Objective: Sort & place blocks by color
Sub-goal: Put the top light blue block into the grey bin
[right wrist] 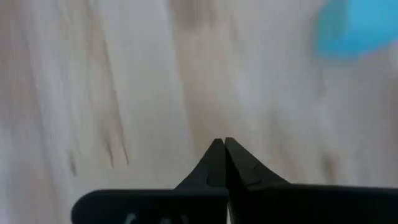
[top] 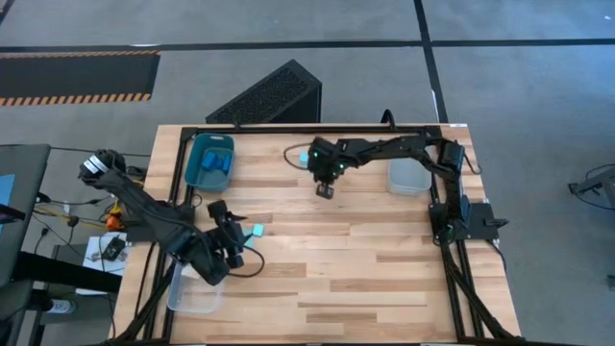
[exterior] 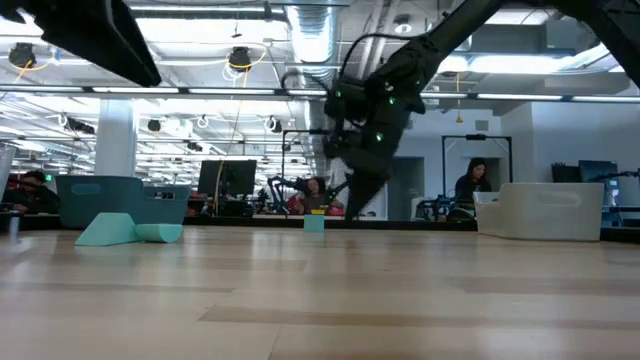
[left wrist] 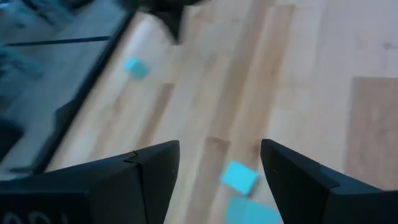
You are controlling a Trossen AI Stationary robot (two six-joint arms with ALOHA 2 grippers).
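A: Table surroundings?

B: Butcher-block table (top: 336, 269) in a black frame. Blue tray (top: 210, 160) at the far left corner with dark blue blocks (top: 217, 163) inside; a clear tray (top: 408, 177) far right, a second clear tray (top: 195, 294) at the near left edge, partly under the left arm. A black perforated box (top: 269, 96) lies on the floor beyond the table. People sit at desks in the room behind.

A: Loose blocks, counted?

B: From above, two turquoise blocks (top: 257, 231) on the wood, one just beside the left gripper (top: 233, 252), one near the right gripper. The left wrist view shows two turquoise pieces (left wrist: 239, 177) close together ahead of its fingers and one more farther off (left wrist: 135, 68). I can't count the ones in the blue tray.

A: Arm poses?

B: Left arm reaches in from the left edge, gripper well above the table, fingers about half open, nothing between them. Right arm stretches from the right side across the far half; right gripper (top: 326, 189) points down over bare wood, fingers pressed together, empty.
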